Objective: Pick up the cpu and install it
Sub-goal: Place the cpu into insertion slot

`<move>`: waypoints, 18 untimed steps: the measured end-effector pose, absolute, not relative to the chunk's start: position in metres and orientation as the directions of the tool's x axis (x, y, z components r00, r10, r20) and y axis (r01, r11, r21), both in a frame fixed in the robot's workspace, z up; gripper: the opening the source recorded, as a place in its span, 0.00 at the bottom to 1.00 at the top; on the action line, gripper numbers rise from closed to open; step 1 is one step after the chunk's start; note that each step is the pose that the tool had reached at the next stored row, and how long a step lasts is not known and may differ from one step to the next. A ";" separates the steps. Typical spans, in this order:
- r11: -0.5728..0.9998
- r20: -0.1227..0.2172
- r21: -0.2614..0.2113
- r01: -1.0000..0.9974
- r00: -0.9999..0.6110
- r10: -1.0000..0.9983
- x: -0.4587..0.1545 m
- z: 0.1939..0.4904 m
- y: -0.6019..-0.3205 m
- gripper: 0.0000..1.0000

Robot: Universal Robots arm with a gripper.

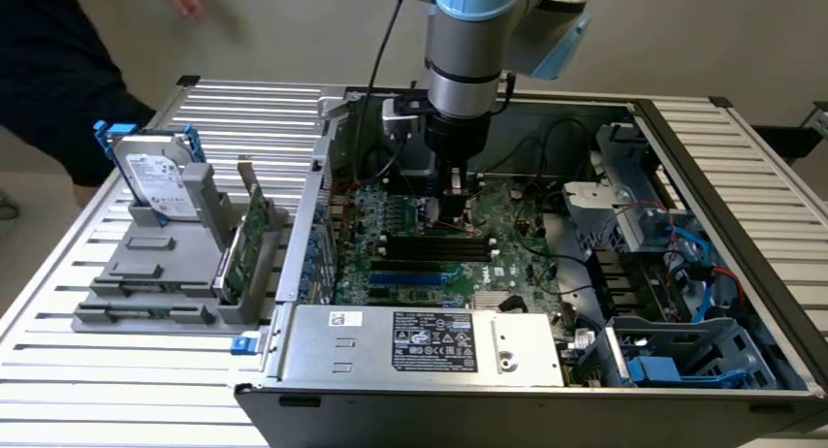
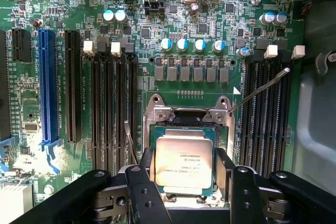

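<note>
Over the socket (image 2: 157, 115) on the motherboard (image 2: 210, 24), the chief danger, as I judge it, is a skewed seating. If the cpu (image 2: 184, 162) goes down even a little rotated or off to one side of the metal frame, its underside could foul the contacts below, and those would not forgive a sideways scrape. A tilt would do the same harm, with one edge meeting the socket before the other. The thin locking lever (image 2: 260, 90) stands raised at a slant just beside the frame, near one finger's path, so a drift toward it could snag. A slackening of the hold while the chip is not flat could drop it crooked. The rows of memory slots (image 2: 113, 114) flank the socket closely and leave little room to either side.

The gripper (image 2: 185, 153) is clenched on the cpu. Its two dark fingers (image 2: 148, 161) lie against opposite edges of the chip, with the silvery top showing between them. The cpu sits squarely within the outline of the socket frame, label upward, its edges roughly parallel to the frame. Whether it already rests on the socket or hangs just above it I cannot tell. In the exterior view the arm reaches straight down into the open computer case (image 1: 724, 157)
</note>
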State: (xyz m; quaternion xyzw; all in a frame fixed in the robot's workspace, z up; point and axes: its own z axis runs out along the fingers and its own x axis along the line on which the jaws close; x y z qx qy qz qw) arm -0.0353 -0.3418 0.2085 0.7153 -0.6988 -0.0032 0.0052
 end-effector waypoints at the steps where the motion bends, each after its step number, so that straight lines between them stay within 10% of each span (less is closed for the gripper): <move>1: -0.024 0.002 0.015 -1.000 0.024 -1.000 -0.034 0.208 -0.342 0.55; 18: -0.023 0.001 0.049 -0.999 0.023 -1.000 -0.026 0.203 -0.342 0.55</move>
